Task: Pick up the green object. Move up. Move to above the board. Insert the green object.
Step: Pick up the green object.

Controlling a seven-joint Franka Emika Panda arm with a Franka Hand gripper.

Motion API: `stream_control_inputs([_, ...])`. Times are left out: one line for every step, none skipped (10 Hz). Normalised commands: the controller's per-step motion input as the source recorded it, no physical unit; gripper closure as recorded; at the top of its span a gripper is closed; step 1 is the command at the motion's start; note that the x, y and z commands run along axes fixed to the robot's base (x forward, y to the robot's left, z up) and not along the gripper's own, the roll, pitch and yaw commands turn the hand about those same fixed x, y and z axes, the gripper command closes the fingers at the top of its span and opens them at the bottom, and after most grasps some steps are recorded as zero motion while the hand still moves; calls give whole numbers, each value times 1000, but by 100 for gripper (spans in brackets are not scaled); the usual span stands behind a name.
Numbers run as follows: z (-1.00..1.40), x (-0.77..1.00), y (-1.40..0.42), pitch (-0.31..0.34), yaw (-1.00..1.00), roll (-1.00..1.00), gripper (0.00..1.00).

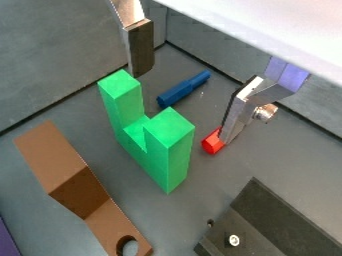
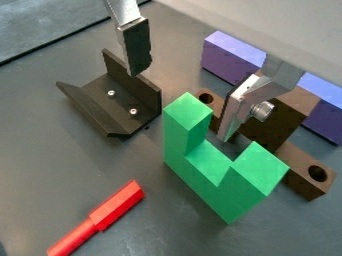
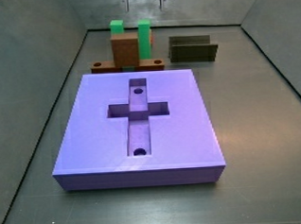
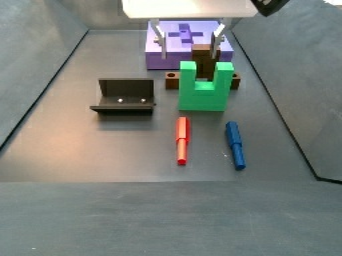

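In a side view the green object (image 4: 206, 82) stood on the dark grey floor (image 4: 80, 140) against the brown block (image 4: 203, 60), before the board (image 4: 171, 40). The gripper (image 4: 187, 36) hung above, spread wide, empty, its upper part cut off.

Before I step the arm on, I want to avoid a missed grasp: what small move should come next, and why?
Probably lower the claw straight down. Its silver fingers stand open above the green object and hold nothing, with one leg of the piece roughly under the gap in both wrist views. Coming down first would put the pads beside that leg before closing.
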Motion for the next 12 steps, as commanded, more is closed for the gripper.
stream_control_inputs([-206, 311, -71, -4, -109, -146, 0])
stream_control_inputs([-197, 337, -66, 0, -86, -137, 0])
stream_control_inputs([-289, 114, 0, -20, -66, -139, 0])
stream_control_inputs([-269, 54, -51, -31, -43, -144, 0])
stream_control_inputs([-271, -40, -57, -29, -29, -126, 0])
stream_control_inputs([-257, 0, -140, -34, -26, -116, 0])
stream_control_inputs([-329, 0, -54, -36, -31, -114, 0])
stream_control_inputs([-374, 0, -11, -19, -31, -84, 0])
stream_control_inputs([-380, -14, 0, 0, -29, -64, 0])
stream_control_inputs([-331, -34, 0, 0, -14, -61, 0])
stream_control_inputs([-249, 0, 0, -14, 0, -104, 0])
stream_control_inputs([0, 0, 0, 0, 0, 0, 0])
